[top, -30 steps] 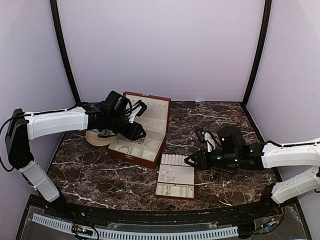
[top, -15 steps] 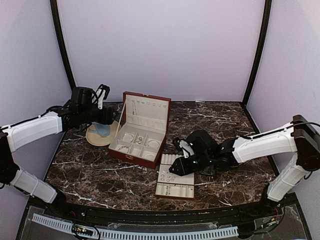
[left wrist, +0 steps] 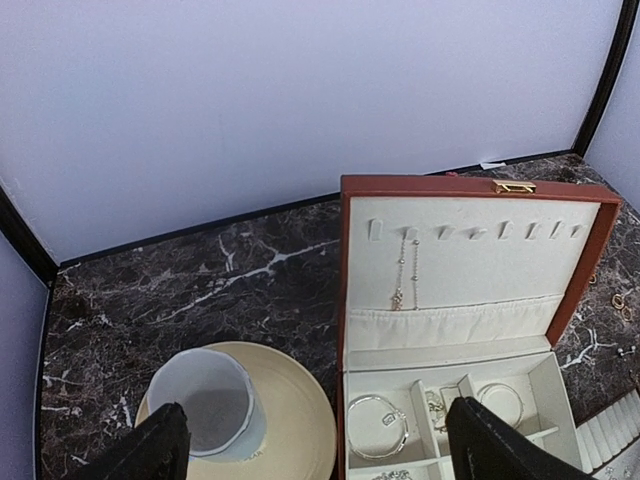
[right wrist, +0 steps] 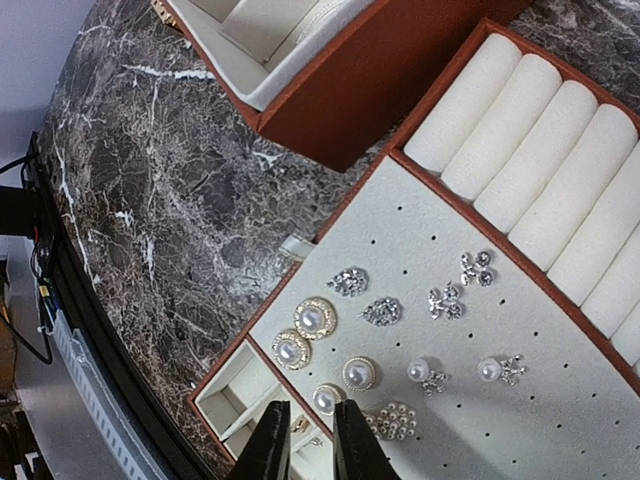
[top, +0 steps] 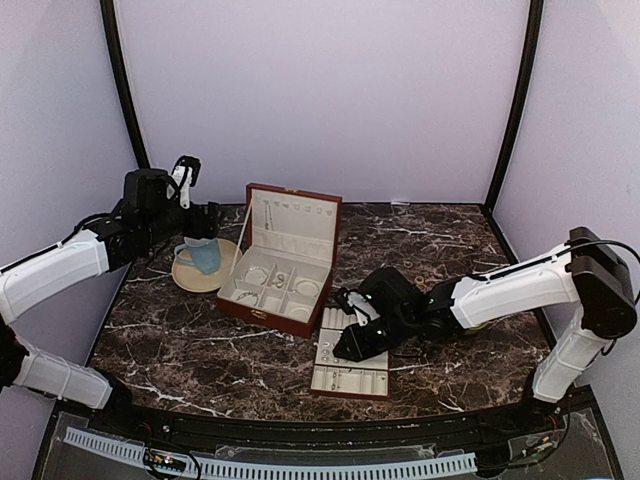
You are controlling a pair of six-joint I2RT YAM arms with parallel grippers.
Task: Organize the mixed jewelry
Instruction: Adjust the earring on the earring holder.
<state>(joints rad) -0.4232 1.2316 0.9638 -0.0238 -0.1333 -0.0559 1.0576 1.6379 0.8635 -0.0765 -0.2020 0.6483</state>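
Observation:
The mixed jewelry lies in the box, on the tray and loose on the table. Pearl studs (right wrist: 315,318) and crystal studs (right wrist: 381,311) sit pinned on the cream slotted tray (right wrist: 560,400). A hoop bracelet (left wrist: 378,425) and a hanging chain (left wrist: 405,270) are in the reddish-brown box (top: 262,308). My right gripper (right wrist: 312,445) hovers over the tray's middle panel, its fingers drawn close with a thin gap and nothing between them. Open wide and holding nothing, my left gripper (left wrist: 320,450) hangs above the mug and the box's left side.
A pale blue mug (top: 200,255) stands on a cream saucer (top: 215,280) left of the box. The box lid (left wrist: 470,240) stands upright. Padded ring rolls (right wrist: 540,180) fill the tray's far end. Walls close in at the back and sides.
My left arm drew back leftward from over the box to above the mug and opened its jaws. My right arm moved left over the tray and narrowed its jaws.

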